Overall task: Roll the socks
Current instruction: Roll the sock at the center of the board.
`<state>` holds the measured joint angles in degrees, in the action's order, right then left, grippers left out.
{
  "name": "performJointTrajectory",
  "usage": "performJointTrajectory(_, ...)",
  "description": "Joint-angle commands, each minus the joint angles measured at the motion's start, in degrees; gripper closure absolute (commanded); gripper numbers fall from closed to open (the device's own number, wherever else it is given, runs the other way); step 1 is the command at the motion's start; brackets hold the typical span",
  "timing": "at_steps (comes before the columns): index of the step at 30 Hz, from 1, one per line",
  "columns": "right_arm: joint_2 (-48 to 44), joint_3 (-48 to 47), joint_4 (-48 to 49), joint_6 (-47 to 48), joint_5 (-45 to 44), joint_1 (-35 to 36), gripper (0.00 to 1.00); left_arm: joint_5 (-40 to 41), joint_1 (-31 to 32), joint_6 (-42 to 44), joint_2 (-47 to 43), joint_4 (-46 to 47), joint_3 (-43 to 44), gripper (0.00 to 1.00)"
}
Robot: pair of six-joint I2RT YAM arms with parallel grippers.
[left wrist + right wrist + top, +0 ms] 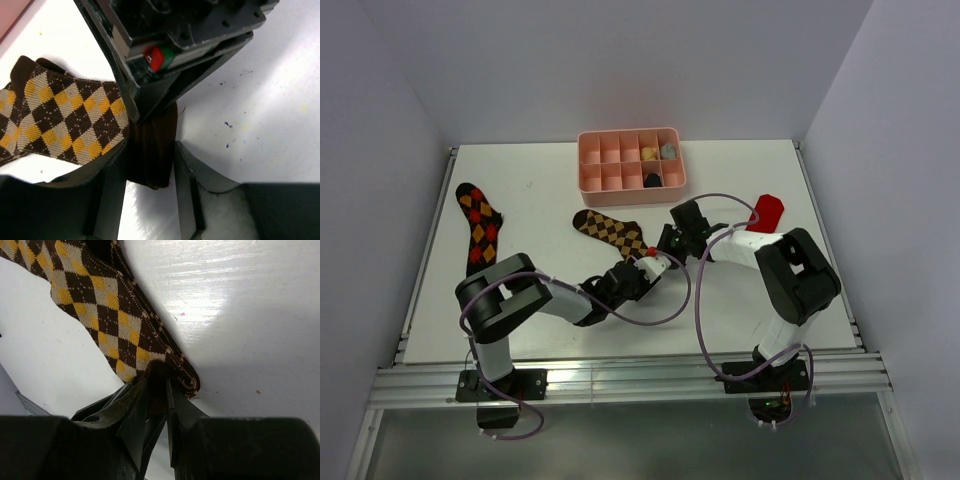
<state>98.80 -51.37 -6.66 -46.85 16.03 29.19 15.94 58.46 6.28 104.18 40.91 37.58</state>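
Observation:
The tan argyle sock lies flat in the middle of the table, its dark cuff end toward the near right. Both grippers meet at that cuff. My left gripper has its fingers on either side of the dark brown cuff and is closing on it. My right gripper is slightly open around the cuff edge from the opposite side and shows in the left wrist view. The red-orange argyle sock lies at the far left. The plain red sock lies behind the right arm.
A pink compartment tray stands at the back centre with a few small items in its right cells. Grey walls close in the table on the left, back and right. Arm cables loop over the near middle.

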Motion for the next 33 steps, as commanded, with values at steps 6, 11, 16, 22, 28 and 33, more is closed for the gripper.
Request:
performJointTrajectory(6,-2.47,0.84,-3.54,0.71,0.31,-0.98,0.70,-4.95,-1.33,-2.15,2.08,-6.71,2.32,0.68)
performJointTrajectory(11,-5.11,0.66,-3.89,0.53,0.58,-1.77,0.68,-8.55,-2.38,-2.86,1.47,-7.77,2.49,0.92)
performJointTrajectory(16,-8.44,0.23,-4.68,0.88,1.02,-3.08,0.60,-12.33,-3.70,-4.87,0.85,-9.96,3.46,1.00)
performJointTrajectory(22,-13.28,-0.74,-6.70,2.29,-1.79,-5.28,0.55,-21.38,-6.16,-11.28,1.64,-16.11,8.55,1.00)
performJointTrajectory(28,-18.29,1.89,-5.30,2.99,-4.69,-6.25,0.56,-30.26,-11.33,-21.39,2.52,-20.69,11.11,1.00)
performJointTrajectory(33,-20.49,5.40,-2.49,4.04,-5.31,-6.25,0.58,-35.36,-15.12,-29.21,4.89,-22.88,12.42,1.00)
